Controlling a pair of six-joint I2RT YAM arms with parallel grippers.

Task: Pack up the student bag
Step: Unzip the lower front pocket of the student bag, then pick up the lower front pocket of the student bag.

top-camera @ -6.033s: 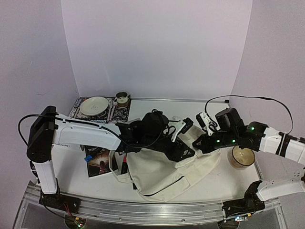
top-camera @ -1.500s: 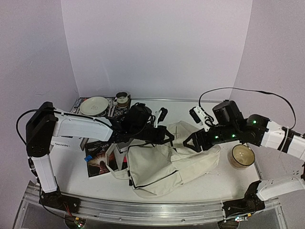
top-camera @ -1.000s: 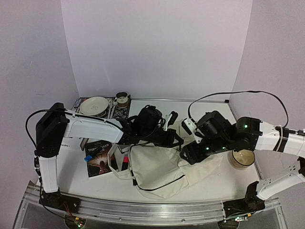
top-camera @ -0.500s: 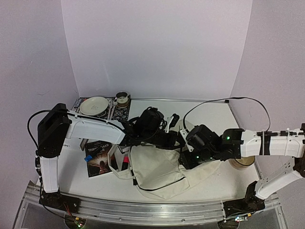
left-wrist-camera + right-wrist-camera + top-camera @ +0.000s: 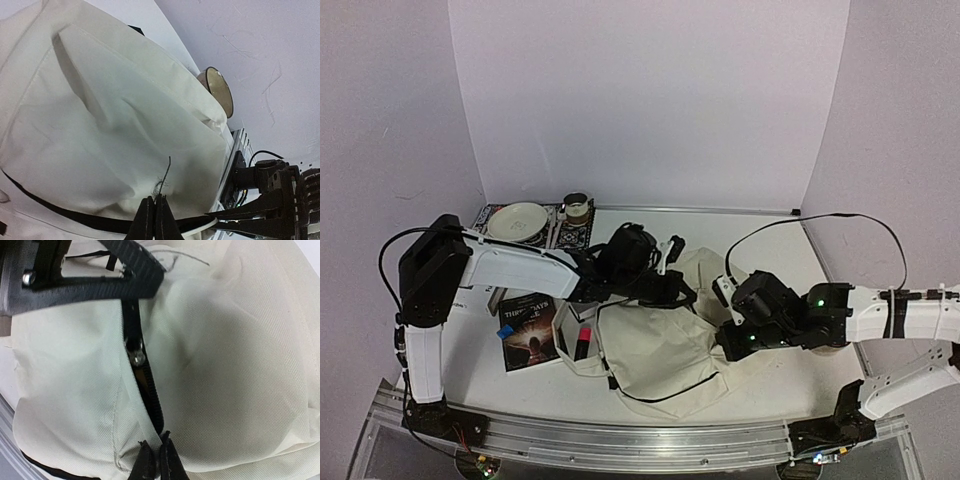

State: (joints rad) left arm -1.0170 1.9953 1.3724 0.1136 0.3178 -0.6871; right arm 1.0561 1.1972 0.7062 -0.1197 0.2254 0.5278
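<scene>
The student bag [image 5: 660, 350] lies slumped at the centre of the bench [image 5: 790, 240], between both arms. A book [image 5: 528, 335] lies just beside its left edge. In the left wrist view a round cup [image 5: 218, 90] shows past the bag.

My left fingers [image 5: 154, 220] are fully closed, with the tips pinched together on the bag's black-trimmed edge.

My right fingers [image 5: 156, 455] are also fully closed, pinching the cream cloth at the lower end of the black zipper [image 5: 145, 385]. The metal zipper pull [image 5: 134, 354] sits further up the track, apart from the tips.
</scene>
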